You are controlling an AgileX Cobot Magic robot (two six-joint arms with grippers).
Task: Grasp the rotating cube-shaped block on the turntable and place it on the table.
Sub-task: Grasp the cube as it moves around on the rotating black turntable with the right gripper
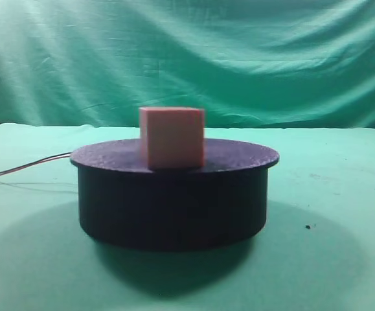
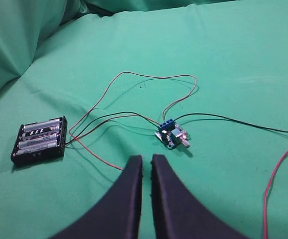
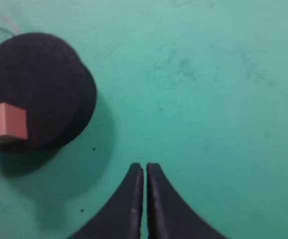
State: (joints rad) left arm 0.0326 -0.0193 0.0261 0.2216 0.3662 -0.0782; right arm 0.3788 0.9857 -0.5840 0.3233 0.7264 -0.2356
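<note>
The pinkish salmon cube-shaped block [image 1: 172,137] stands on the black turntable [image 1: 174,194], near the front of its round top, on the green table [image 1: 342,194]. In the right wrist view the block [image 3: 4,122] sits at the near left rim of the turntable [image 3: 39,74], far left of my right gripper [image 3: 145,167], which is shut and empty over bare cloth. My left gripper [image 2: 146,159] is shut and empty above the cloth, away from the turntable. Neither gripper shows in the exterior view.
In the left wrist view a black battery holder [image 2: 39,140] lies at the left and a small blue circuit board [image 2: 172,135] ahead of the fingers, joined by red and black wires [image 2: 134,74]. Thin wires [image 1: 25,170] trail left from the turntable. A green backdrop [image 1: 187,58] hangs behind.
</note>
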